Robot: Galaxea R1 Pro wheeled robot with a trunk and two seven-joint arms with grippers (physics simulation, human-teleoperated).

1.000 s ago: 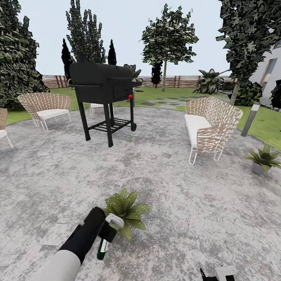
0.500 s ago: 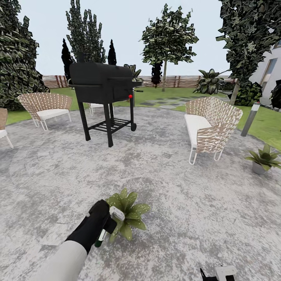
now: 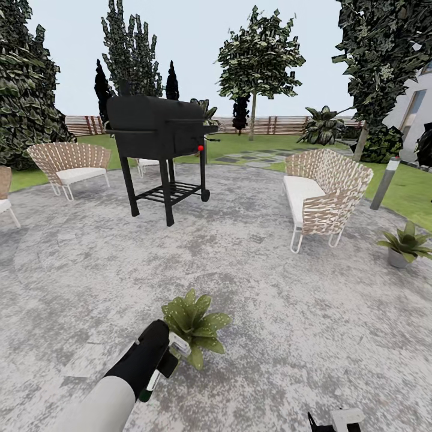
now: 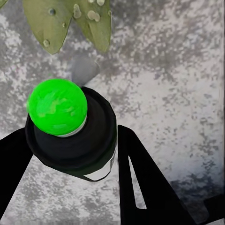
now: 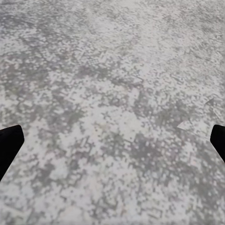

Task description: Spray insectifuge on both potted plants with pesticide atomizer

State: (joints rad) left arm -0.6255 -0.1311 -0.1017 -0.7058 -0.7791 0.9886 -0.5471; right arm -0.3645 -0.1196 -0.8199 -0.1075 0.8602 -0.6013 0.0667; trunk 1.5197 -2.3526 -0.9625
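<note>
A: Where is the left gripper (image 4: 70, 154), and how do its fingers stand?

B: Its two black fingers (image 4: 140, 183) are pinched on the small dark green pesticide atomizer with the black-and-white trigger head (image 4: 70, 136). In the left wrist view the bright green spot on the head sits between them, above mottled grey paving.

A: And from the head camera?

B: The black left gripper (image 3: 157, 354) hangs low over the round grey mottled paved patio (image 3: 270, 288), with the atomizer's white-labelled dark green body (image 3: 165, 360) poking out below it, near the leaves of the near potted plant, a low rosette of broad pointed green leaves (image 3: 195, 327). Pale specks dot those leaves. The bottle hangs tilted, its base toward the paving.

A: The right gripper?

B: The right gripper (image 5: 112, 140) is spread wide: black fingertips (image 5: 9, 145) show at both edges of the right wrist view, with bare paving between them. In the head view only a bit of it (image 3: 336, 420) shows at the bottom edge.

A: Farther out?

B: The second potted plant in a small grey pot (image 3: 405, 246) stands well apart at the patio's right edge. A woven wicker bench with a white cushion (image 3: 324, 195) sits between, and a black barrel grill on legs (image 3: 159, 144) stands beyond, with a brown slat wooden fence (image 3: 270, 125) behind the lawn.
</note>
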